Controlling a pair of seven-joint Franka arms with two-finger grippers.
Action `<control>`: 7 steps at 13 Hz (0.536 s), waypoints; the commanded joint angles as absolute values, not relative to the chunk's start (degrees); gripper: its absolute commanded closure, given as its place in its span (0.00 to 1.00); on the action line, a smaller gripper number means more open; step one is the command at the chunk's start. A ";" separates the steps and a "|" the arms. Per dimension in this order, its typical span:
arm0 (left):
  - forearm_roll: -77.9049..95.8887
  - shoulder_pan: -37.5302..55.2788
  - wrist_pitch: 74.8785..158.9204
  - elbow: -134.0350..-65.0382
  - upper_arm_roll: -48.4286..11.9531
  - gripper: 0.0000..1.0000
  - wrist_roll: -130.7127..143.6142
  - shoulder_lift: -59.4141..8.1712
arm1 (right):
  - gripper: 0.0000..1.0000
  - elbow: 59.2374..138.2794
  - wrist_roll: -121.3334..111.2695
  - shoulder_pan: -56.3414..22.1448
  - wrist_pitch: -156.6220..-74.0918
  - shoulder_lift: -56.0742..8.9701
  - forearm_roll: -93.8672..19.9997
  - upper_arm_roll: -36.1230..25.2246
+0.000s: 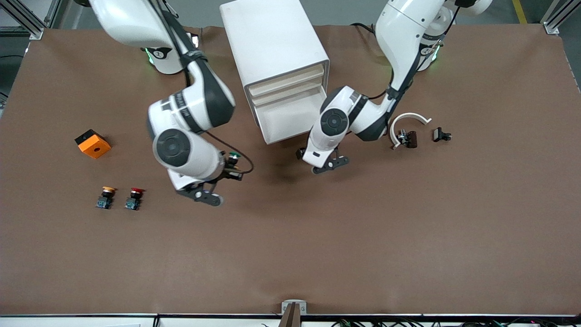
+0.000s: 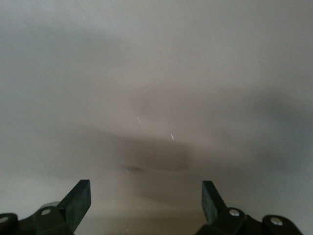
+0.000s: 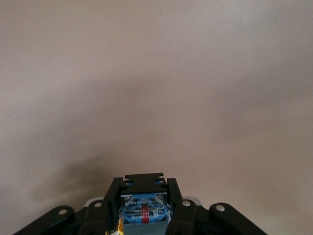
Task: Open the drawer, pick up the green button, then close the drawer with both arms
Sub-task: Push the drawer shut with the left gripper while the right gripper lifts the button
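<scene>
While the small green-capped push button sits clamped by its bluish block base between the fingers of the right gripper, just left of centre in the front view, the taking step looks done. In the right wrist view the blue base fills the gap between the black fingers at the bottom centre, over bare table.

Right of centre in the front view, the left gripper hangs low over the table in front of the white drawer cabinet, its fingers spread wide with nothing between them. The lowest drawer appears still pulled out, so closing it is probably what remains; that calls for the left gripper to press the drawer front inward.

At lower left stand a yellow-capped button and a red-capped button, with an orange block above them. The brown table covering spans the frame; grey floor shows along the top edge.
</scene>
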State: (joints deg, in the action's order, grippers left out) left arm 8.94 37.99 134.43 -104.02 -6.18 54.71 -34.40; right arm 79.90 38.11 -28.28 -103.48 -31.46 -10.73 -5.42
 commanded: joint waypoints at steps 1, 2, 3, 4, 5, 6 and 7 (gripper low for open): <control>8.61 41.30 135.44 -105.82 -5.89 0.00 57.38 -32.78 | 1.00 80.86 32.81 -24.54 -102.66 -29.62 -11.07 -4.48; 8.61 42.35 135.44 -105.91 -5.89 0.00 58.70 -32.70 | 1.00 80.95 30.52 -22.96 -102.74 -29.62 -10.99 -4.48; 8.70 43.67 135.44 -106.17 -5.80 0.00 60.36 -32.61 | 1.00 81.21 28.41 -21.11 -103.09 -29.71 -10.90 -4.48; 8.70 44.73 135.44 -106.35 -5.89 0.00 61.16 -32.61 | 1.00 81.21 26.82 -20.05 -103.70 -29.97 -10.72 -4.48; 8.61 45.78 135.44 -106.87 -5.80 0.00 61.61 -32.43 | 1.00 81.38 25.59 -19.34 -104.41 -30.06 -10.20 -4.48; 8.70 46.92 135.44 -107.57 -5.80 0.00 61.70 -31.91 | 1.00 81.39 24.27 -18.03 -104.94 -30.23 -9.67 -4.48; 8.70 47.46 135.44 -108.62 -5.89 0.00 61.79 -31.47 | 1.00 81.56 22.43 -17.23 -105.64 -30.23 -9.67 -4.48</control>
